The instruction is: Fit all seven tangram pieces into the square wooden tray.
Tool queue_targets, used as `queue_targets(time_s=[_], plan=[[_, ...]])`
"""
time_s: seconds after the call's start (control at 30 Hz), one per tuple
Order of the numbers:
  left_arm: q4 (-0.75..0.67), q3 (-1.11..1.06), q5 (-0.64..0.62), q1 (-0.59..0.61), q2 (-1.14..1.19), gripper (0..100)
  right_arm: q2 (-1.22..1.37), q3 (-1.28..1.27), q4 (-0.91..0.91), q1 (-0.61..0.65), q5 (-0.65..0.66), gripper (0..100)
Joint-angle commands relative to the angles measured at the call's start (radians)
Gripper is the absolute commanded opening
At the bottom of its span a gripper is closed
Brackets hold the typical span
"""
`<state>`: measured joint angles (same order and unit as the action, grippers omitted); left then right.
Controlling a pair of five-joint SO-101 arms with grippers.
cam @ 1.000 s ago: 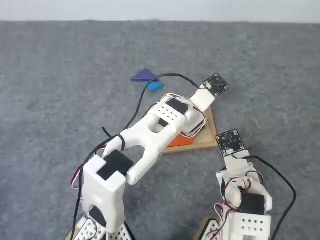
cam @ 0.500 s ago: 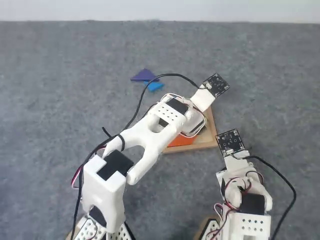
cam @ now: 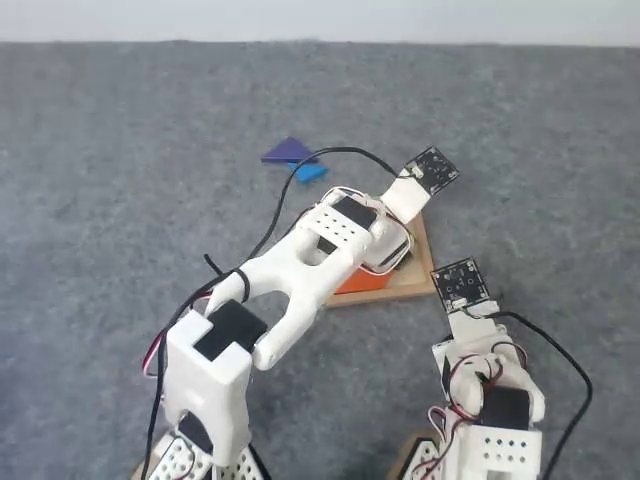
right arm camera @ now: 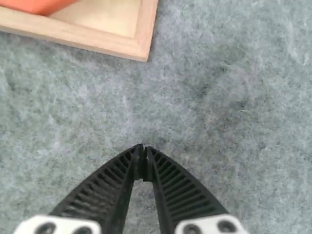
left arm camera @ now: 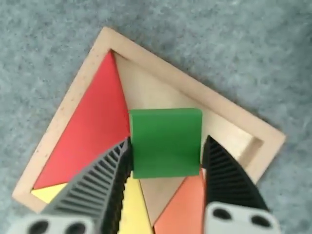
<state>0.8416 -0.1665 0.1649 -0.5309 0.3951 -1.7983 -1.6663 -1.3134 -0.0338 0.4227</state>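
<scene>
Gripping the smooth green square [left arm camera: 165, 139] by two opposite edges, the left gripper [left arm camera: 166, 142] is holding it over the square wooden tray [left arm camera: 229, 114]. Bare wood is showing there between the red triangle [left arm camera: 92, 131], the yellow piece [left arm camera: 132, 207] and the orange piece [left arm camera: 184, 204]. The right gripper [right arm camera: 143, 155] is sitting pinched shut over fuzzy grey carpet [right arm camera: 219, 87], just off a tray corner. A dark blue triangle [cam: 290, 151] and a lighter blue piece [cam: 311, 172] are lying out on the open carpet beyond the tray.

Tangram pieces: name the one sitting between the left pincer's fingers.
The green square, flanked on both sides by the left pincer. The red triangle, orange piece and yellow piece lie in the wooden tray, outside its grip.
</scene>
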Motion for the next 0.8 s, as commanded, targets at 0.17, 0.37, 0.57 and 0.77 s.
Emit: queue_targets(time_s=[0.17,0.37,0.57,0.77], plan=[[-0.021,0.004,0.0,0.0,-0.012,26,-0.015,-0.017,-0.002,0.004,0.008,0.8],[-0.034,0.01,0.0,-0.003,-0.015,26,-0.015,-0.017,-0.002,0.004,0.008,0.8],[-0.06,0.01,0.0,0.028,-0.014,26,-0.015,-0.017,-0.002,0.004,0.008,0.8],[-0.091,0.005,0.0,0.034,-0.003,26,-0.015,-0.017,-0.002,0.004,0.008,0.8]])
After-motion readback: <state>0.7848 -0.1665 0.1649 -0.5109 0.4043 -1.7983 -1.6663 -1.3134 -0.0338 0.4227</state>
